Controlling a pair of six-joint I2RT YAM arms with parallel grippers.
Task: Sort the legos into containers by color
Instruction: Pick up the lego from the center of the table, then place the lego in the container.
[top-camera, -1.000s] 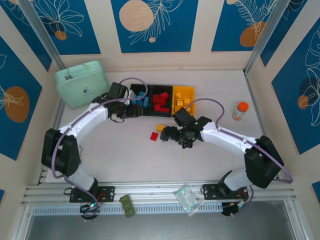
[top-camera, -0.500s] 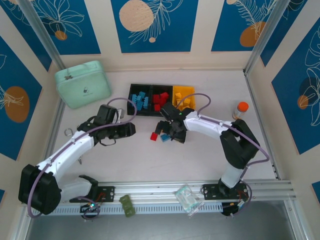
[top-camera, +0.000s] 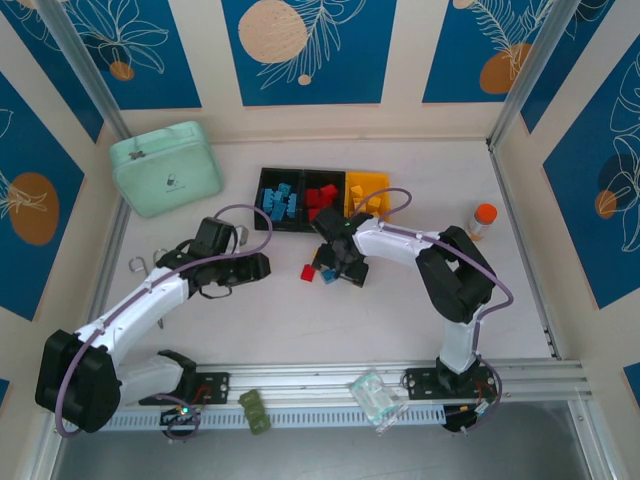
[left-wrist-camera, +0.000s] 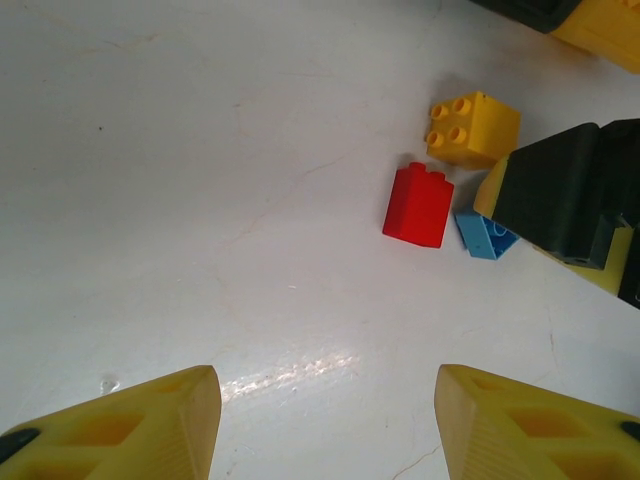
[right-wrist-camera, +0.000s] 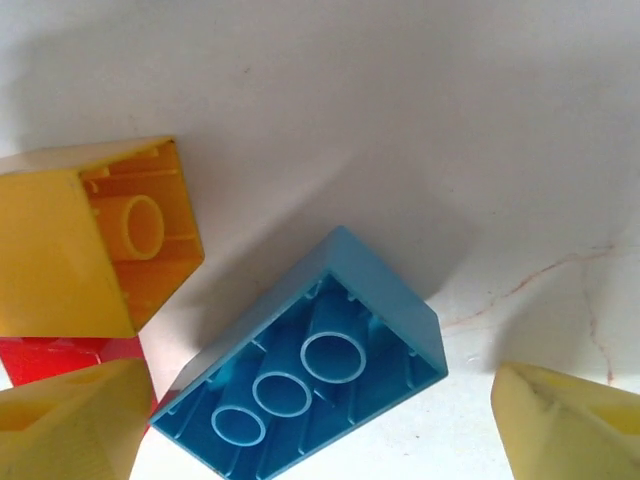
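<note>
Blue lego (right-wrist-camera: 310, 365), hollow side to cam, on bench (right-wrist-camera: 400, 100) betw open R fingers (right-wrist-camera: 565, 425); yellow lego (right-wrist-camera: 70, 250), red lego (right-wrist-camera: 40, 358) just beside. L fingers (left-wrist-camera: 130, 425) open, empty

Three containers (top-camera: 368, 178), three loose legos (left-wrist-camera: 418, 204).
</note>
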